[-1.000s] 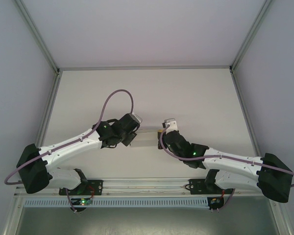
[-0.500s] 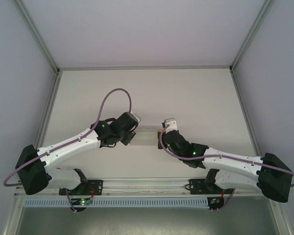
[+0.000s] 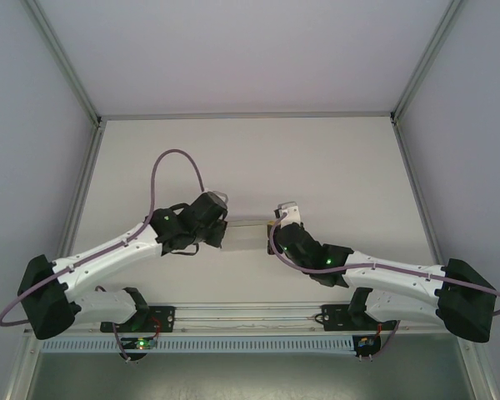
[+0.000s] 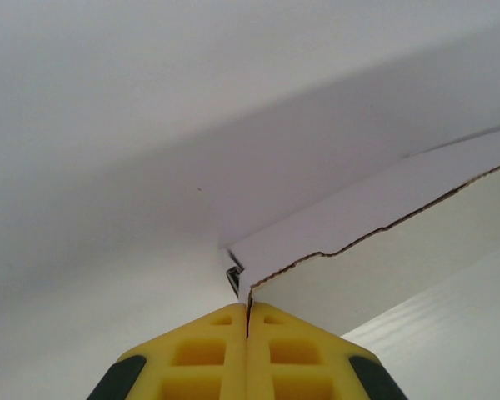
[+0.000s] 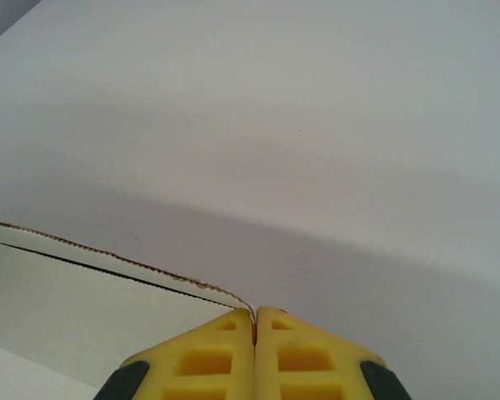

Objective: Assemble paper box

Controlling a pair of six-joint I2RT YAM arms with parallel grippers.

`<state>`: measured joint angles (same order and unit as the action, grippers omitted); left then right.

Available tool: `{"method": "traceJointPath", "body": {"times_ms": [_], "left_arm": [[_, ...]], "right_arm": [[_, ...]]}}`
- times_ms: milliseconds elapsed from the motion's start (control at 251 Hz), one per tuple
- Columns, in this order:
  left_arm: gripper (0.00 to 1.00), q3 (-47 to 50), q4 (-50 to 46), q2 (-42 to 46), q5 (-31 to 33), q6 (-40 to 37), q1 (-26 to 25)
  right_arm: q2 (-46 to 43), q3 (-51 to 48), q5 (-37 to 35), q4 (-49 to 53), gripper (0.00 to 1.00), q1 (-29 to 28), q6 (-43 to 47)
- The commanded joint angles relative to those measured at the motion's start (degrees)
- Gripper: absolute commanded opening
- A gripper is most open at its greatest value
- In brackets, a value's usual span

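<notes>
White paperboard: the paper box point(image 3: 247, 234) sits near the middle of the tabletop point(image 3: 317, 158), spanning the gap between the two arms. It looks part-formed, with at least one panel raised. I cannot tell from above whether it rests on the surface or is lifted slightly.

Left hand point(image 3: 224, 236): pinched closed on the box's left end. In the left wrist view the yellow jaws meet flat, and a corner of the sheet runs into the seam between them.

Right hand point(image 3: 276, 227): likewise clamped tight on the right end. In the right wrist view a rough-cut edge of the board leads straight into the closed jaws.

Judged step: both ends held, ready to fold or tuck a wall.

Risks from here:
- Each grip catches only a sliver of board at the very tips, so a small sideways load could let the edge slide out.
- If the arms move apart or twist unevenly, the thin sheet may tear at the pinch or buckle away from its crease lines.
- Pushing the ends together too far could bow the panel upward rather than fold it.
- Contact is hidden from above, so a slip would be hard to spot.
</notes>
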<state>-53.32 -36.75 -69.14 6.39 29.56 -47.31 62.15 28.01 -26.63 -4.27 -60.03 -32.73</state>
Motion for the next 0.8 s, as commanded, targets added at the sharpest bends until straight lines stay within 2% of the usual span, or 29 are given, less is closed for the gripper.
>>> {"method": "traceJointPath", "body": {"times_ms": [0, 168, 287, 503, 794], "left_arm": [[0.00, 1.09, 3.70, 2.73, -4.44, 10.76, 1.76], [0.00, 2.39, 6.13, 3.97, -10.11, 17.17, 4.60], [0.00, 2.00, 4.72, 2.32, -9.09, 18.24, 4.73], [0.00, 5.83, 7.26, 1.37, -8.30, 16.56, 4.60], [0.00, 21.26, 22.33, 6.56, -10.43, 12.29, 3.33]], "right_arm": [[1.84, -1.73, 2.21, 9.08, 0.00, -1.18, -1.18], [1.92, -1.43, 1.27, 8.96, 0.00, -2.27, -1.50], [2.00, -1.40, 0.27, 8.33, 0.00, -3.20, -1.64], [2.27, -2.44, -0.29, 6.47, 0.00, -3.80, -1.55], [0.84, -7.59, 0.79, -1.98, 0.00, -4.15, 1.27]]}}
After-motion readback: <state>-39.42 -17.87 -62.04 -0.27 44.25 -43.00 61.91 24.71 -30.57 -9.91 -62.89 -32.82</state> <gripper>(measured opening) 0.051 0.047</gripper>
